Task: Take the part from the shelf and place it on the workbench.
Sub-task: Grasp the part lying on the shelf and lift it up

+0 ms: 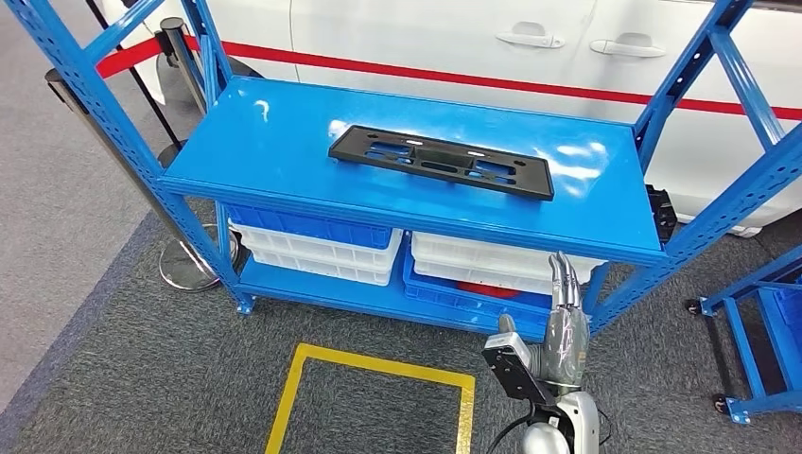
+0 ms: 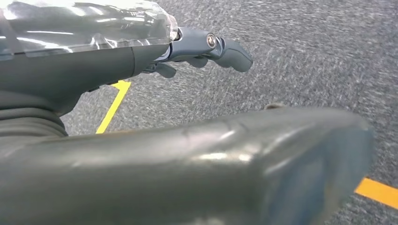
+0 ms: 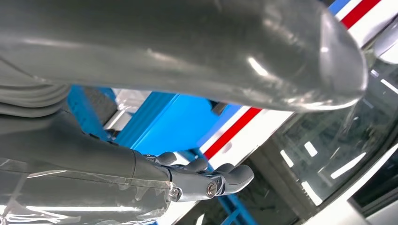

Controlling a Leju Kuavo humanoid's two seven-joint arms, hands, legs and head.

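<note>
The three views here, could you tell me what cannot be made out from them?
- Head view: what lies in the bins under the blue shelf is hidden by the shelf top; a red item shows only partly.
- Left wrist view: much of the floor is hidden by the left hand.
- Right wrist view: the black part is hidden; the right hand and thumb block it.
- Workbench: cannot tell where.

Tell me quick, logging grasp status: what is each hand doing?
Left hand: open, holds nothing.
Right hand: open, holds nothing.
</note>
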